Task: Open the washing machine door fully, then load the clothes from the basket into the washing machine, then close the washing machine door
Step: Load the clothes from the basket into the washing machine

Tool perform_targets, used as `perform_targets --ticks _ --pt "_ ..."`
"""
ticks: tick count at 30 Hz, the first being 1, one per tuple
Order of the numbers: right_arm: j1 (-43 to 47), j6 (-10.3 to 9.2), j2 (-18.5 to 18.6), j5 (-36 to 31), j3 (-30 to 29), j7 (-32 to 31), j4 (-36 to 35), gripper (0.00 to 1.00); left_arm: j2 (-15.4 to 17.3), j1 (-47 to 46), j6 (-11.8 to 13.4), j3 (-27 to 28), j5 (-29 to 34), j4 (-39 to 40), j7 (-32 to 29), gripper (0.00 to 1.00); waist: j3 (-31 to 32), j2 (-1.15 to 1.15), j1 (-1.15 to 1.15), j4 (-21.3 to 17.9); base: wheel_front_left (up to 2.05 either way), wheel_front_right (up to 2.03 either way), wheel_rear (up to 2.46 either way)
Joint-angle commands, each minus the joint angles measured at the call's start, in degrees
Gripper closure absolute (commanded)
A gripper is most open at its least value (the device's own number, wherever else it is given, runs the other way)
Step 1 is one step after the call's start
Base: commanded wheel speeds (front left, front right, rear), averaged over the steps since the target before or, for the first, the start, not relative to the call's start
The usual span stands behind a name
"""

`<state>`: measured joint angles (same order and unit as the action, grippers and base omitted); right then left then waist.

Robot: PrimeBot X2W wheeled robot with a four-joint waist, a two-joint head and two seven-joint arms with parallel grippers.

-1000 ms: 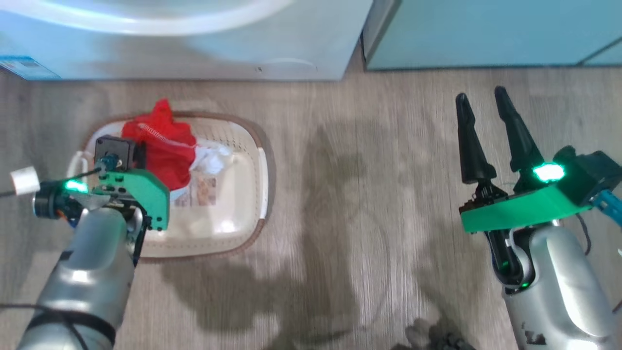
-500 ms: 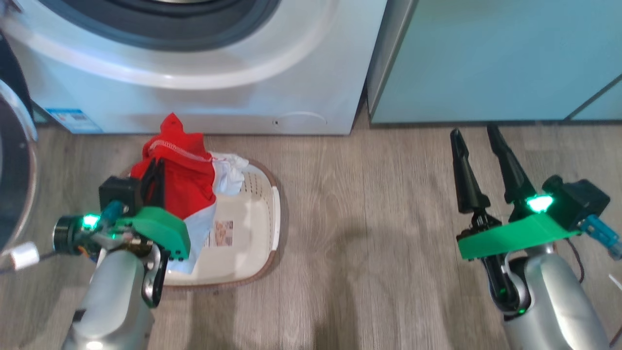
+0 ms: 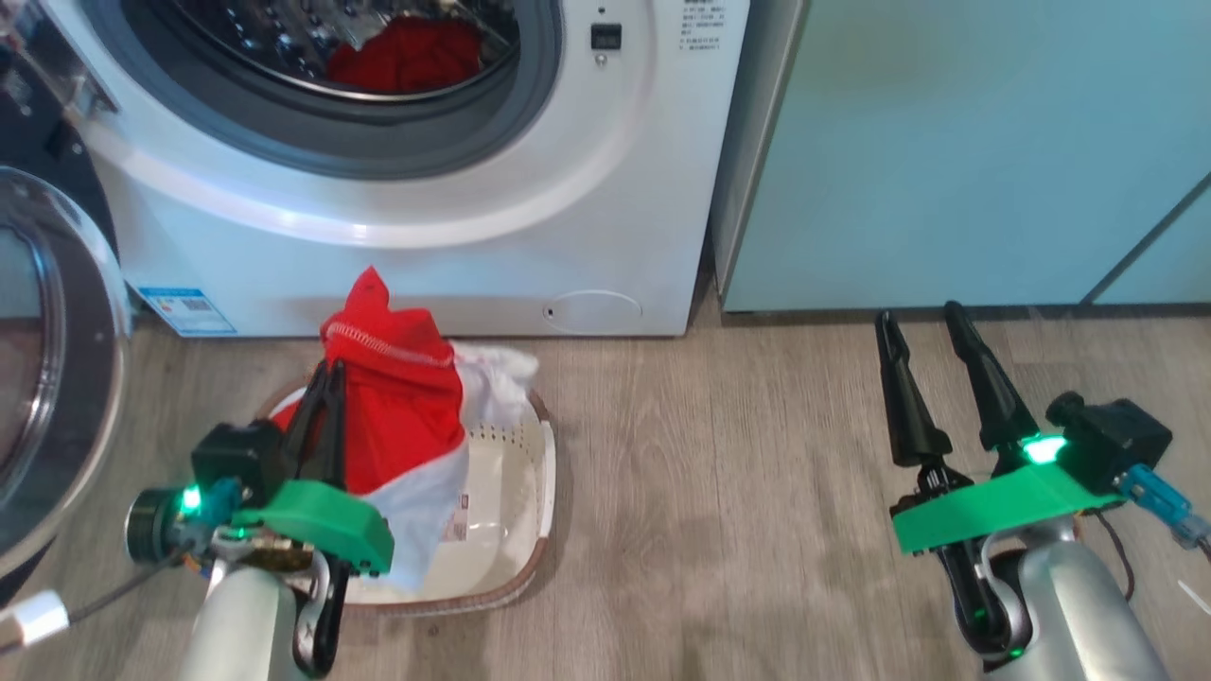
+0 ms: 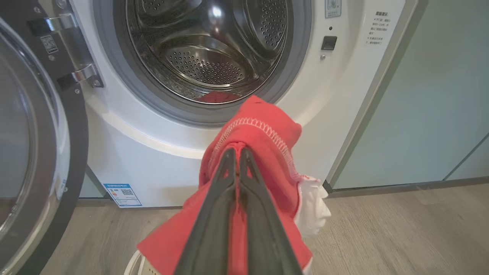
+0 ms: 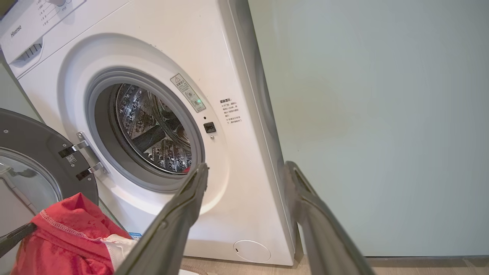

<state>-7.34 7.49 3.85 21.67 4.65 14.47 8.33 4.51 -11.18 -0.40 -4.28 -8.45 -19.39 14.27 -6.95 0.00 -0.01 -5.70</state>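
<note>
the left gripper (image 4: 237, 151) is pinching a bright red fabric garment (image 3: 397, 416) just above the cream-white perforated plastic basket (image 3: 546, 459), in front of the open white front-loading washer (image 3: 624, 189). the right gripper (image 3: 920, 317) is hanging spread, empty. the dangling hem could be snagging on the basket rim, tugging the cloth free.

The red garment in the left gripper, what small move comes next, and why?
Probably lift the red garment up and forward toward the drum: the left gripper is shut on it above the basket, and the washing machine door stands open.
</note>
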Motion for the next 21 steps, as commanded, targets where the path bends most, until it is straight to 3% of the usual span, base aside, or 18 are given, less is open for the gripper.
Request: perform_targets --ticks 1,11,21 --pt "-0.5 0.00 -0.2 -0.4 1.1 0.5 -1.7 0.00 0.1 -0.6 -0.4 2.6 0.5 3.0 0.7 1.00 1.0 0.00 0.01 0.3 0.00 0.00 0.00" --pt "0.6 0.00 -0.4 -0.5 0.3 0.5 -1.8 0.00 -1.5 2.9 -1.2 2.8 0.3 5.4 0.7 1.00 2.5 0.00 0.01 0.9 0.00 0.00 0.00" --pt "0.8 0.00 -0.5 -0.6 -0.3 0.5 -2.1 0.00 -1.6 3.2 -0.4 1.4 -1.6 5.7 0.7 1.00 2.5 0.00 0.01 1.3 0.00 0.00 0.00"
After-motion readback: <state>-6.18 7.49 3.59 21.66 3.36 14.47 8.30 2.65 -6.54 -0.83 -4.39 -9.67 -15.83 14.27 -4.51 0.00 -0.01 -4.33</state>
